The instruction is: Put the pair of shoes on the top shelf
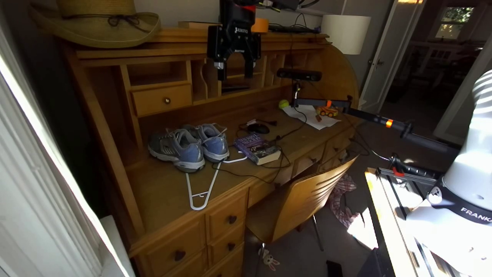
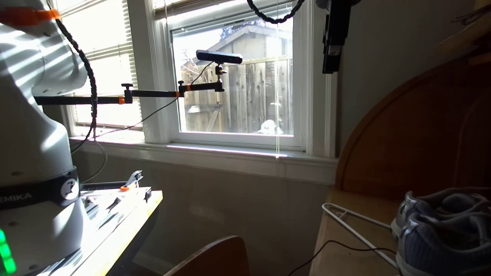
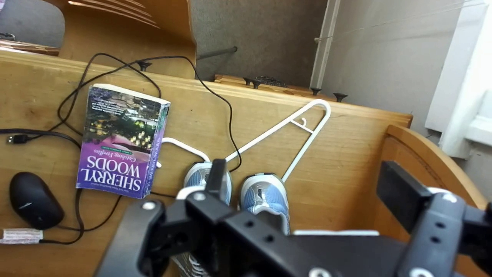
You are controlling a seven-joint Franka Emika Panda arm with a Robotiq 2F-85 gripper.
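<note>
A pair of shoes (image 1: 188,148) sits on a honey-brown wooden worktop (image 1: 161,192): two sneakers side by side, with ribbed pale-blue heels, grey sides, pale laces and thick white soles, their heels toward the worktop's front edge. Beyond the heels shows a slim white hanger (image 3: 269,132), smooth and bent to a rounded corner, its middle hidden by the shoes. Nearby lie a thick paperback book (image 3: 119,142) with a purple cover and a rounded black mouse (image 3: 35,200), with a thin black cable (image 3: 230,115) looping around the book. The top shelf (image 1: 177,36), a long board above wooden cubbyholes, carries a woven straw hat (image 1: 96,32) with a dark cord, whose wide brim covers the board's left end. An orange object (image 1: 261,25) at the shelf's height is too small to identify. The black tool (image 1: 235,73) points downward above the worktop, well apart from the shoes, its two squared fingers (image 3: 400,195) spread wide and holding nothing. In the wrist view its metal linkage covers much of the shoes, leaving mainly the heels visible; in an exterior view the shoes (image 2: 425,245) are cut off by the right edge, and the tool (image 2: 331,67) shows edge-on in shadow.
</note>
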